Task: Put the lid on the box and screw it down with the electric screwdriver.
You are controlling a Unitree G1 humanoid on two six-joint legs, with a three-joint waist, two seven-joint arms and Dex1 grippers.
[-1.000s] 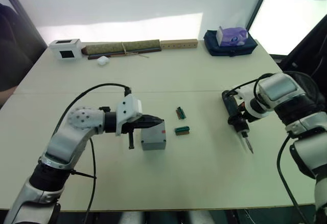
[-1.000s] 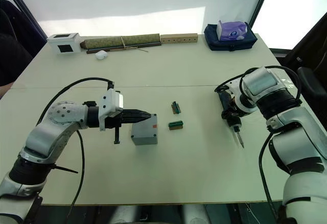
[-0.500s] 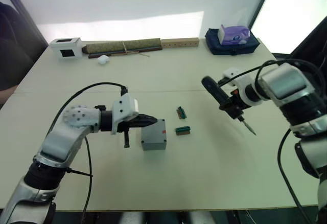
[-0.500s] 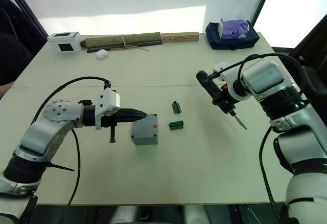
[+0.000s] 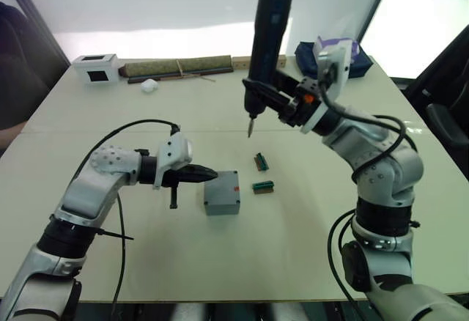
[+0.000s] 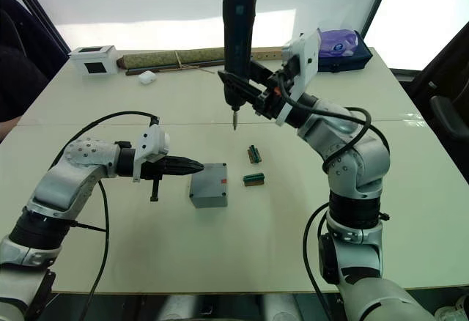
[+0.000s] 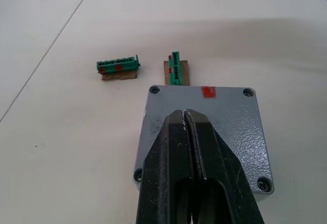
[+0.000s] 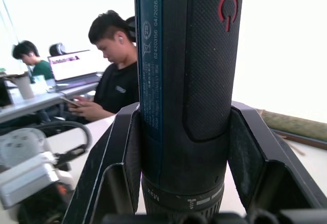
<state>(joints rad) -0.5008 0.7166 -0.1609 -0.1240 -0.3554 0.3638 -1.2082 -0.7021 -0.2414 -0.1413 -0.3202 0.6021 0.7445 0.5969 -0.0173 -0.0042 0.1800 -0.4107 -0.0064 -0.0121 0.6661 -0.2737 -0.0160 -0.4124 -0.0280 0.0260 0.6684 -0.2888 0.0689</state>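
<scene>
One step appears done: the lid sits on the box, your closed, empty left gripper points at it, and your right gripper grips the electric screwdriver upright above, with screws left to drive.

Speckled metal lid — screwdriver grip textured

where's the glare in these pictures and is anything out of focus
Eye views: the backdrop behind the pale table is blown out white. Right wrist view: bright background, people softly blurred, while the thick black cylindrical electric screwdriver is crisp. Left wrist view: the small square grey metal box has a speckled shine on its right side and is sharp.
</scene>
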